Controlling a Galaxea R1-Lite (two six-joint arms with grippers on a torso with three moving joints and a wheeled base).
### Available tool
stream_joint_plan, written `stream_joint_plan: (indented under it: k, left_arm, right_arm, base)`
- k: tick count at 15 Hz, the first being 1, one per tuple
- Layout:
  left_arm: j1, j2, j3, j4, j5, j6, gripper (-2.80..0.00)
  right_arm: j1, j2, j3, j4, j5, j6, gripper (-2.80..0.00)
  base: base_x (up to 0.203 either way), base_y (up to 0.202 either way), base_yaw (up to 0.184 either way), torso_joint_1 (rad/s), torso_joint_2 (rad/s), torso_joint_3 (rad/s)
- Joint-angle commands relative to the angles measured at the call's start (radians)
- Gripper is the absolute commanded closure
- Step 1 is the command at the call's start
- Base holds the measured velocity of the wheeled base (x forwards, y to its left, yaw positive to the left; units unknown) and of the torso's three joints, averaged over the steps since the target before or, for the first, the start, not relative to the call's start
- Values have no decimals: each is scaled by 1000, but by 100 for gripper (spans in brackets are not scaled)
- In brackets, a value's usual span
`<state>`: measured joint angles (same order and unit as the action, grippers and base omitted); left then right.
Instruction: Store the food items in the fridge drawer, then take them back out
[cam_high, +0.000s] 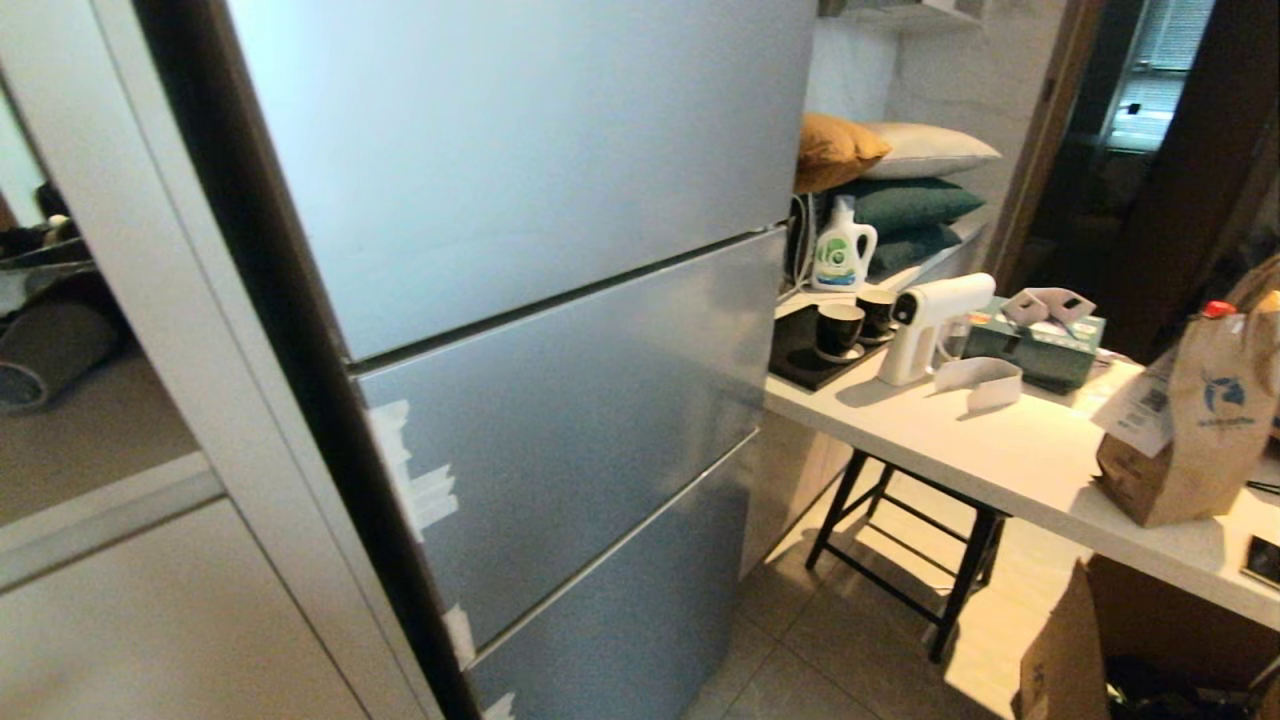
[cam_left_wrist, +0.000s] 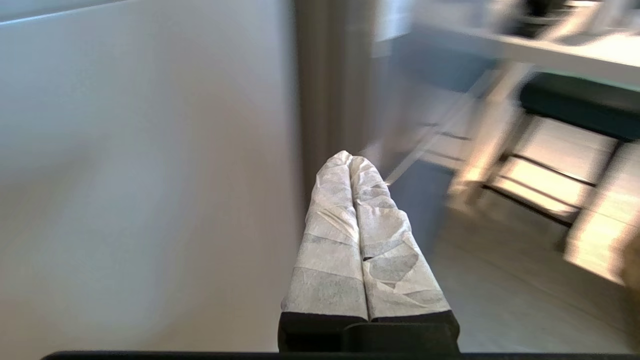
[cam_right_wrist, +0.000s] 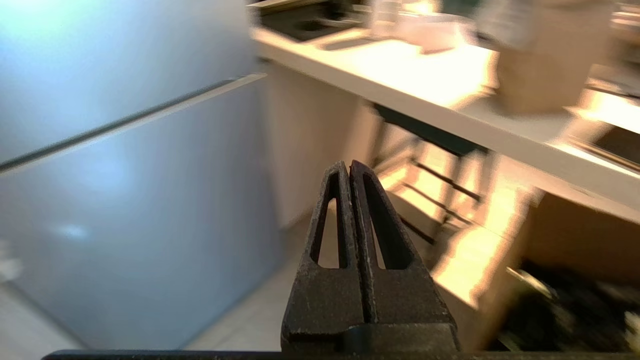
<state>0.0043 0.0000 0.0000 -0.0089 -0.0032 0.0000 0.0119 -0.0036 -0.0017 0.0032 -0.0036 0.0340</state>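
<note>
1. Right now the silver-grey fridge (cam_high: 560, 330) fills most of the head view, and all of its fronts are closed: a tall upper door, a middle panel and a lower panel, one above the other.
2. So the fridge drawer cannot be seen from anywhere, and neither the pepper nor the potato shows in any of the three views; where they are I cannot tell.
3. Strips of pale tape (cam_high: 415, 480) stick to the left edge of the middle panel, with more bits lower down along the same edge.
4. To the fridge's right stands a white table (cam_high: 1000, 455) with a black-legged stool under it, over a tiled floor.
5. On that table sit two dark cups (cam_high: 840, 328) on a black tray, a white spray gun (cam_high: 925, 320), a green tissue box (cam_high: 1040, 345) and a brown paper bag (cam_high: 1200, 420).
6. Behind them a white detergent bottle (cam_high: 840, 250) stands just in front of a stack of cushions (cam_high: 895, 190).
7. Neither arm reaches into the head view.
8. Seen from its own wrist, the left gripper (cam_left_wrist: 350, 159) has its white-wrapped fingers (cam_left_wrist: 330, 240) pressed together along their whole length, holding nothing, and it points at the dark strip between the pale cabinet and the fridge's front.
9. Likewise the right gripper (cam_right_wrist: 348, 165) has its bare black fingers (cam_right_wrist: 385, 235) closed tip to tip on nothing, aimed at the gap between the fridge front and the table.
</note>
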Motion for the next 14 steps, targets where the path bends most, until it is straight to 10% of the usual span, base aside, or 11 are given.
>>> stream_joint_plan:
  k: [1,14]
  left_arm:
    - [0,0,5,0,0,0,0]
    - [0,0,5,0,0,0,0]
  right_arm:
    - [0,4,0,0,-1,-2,0]
    - [0,4,0,0,1,0,0]
  base:
    - [0,-9,169,6,-4,2]
    - [0,-9,176,3,1,2]
